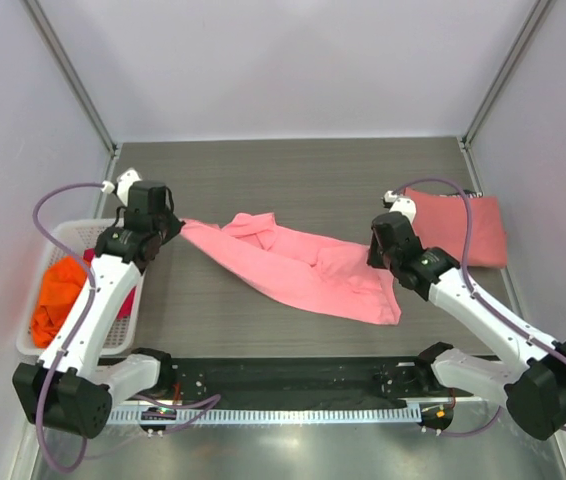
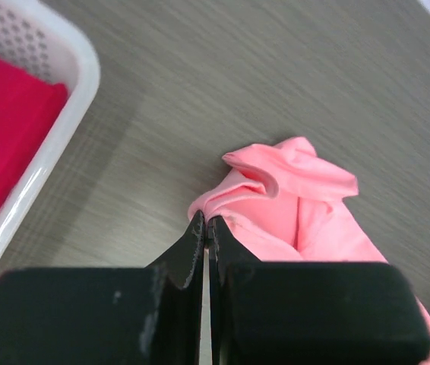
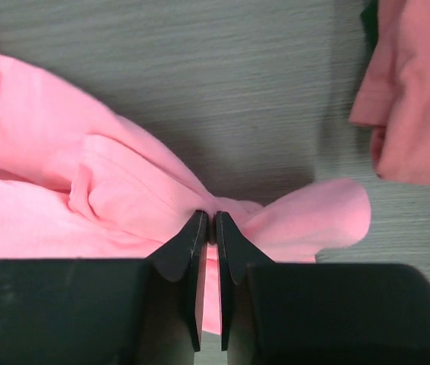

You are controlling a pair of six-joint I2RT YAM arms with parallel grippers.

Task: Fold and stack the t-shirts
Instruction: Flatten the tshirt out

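Observation:
A light pink t-shirt (image 1: 303,265) lies crumpled and stretched across the middle of the table between my two grippers. My left gripper (image 1: 178,225) is shut on its left corner, and the left wrist view shows the cloth (image 2: 306,205) pinched at the tips of that gripper (image 2: 206,222). At the shirt's right end my right gripper (image 1: 375,258) holds bunched fabric (image 3: 86,190). In the right wrist view its jaws (image 3: 209,220) stand a hair apart with cloth gathered between them. A folded salmon-red t-shirt (image 1: 463,225) lies flat at the back right.
A white lattice basket (image 1: 73,232) stands at the left table edge, holding an orange t-shirt (image 1: 58,295) and a magenta one (image 2: 2,129). Its rim (image 2: 78,84) is close to my left gripper. The salmon-red t-shirt (image 3: 420,99) is just right of my right gripper.

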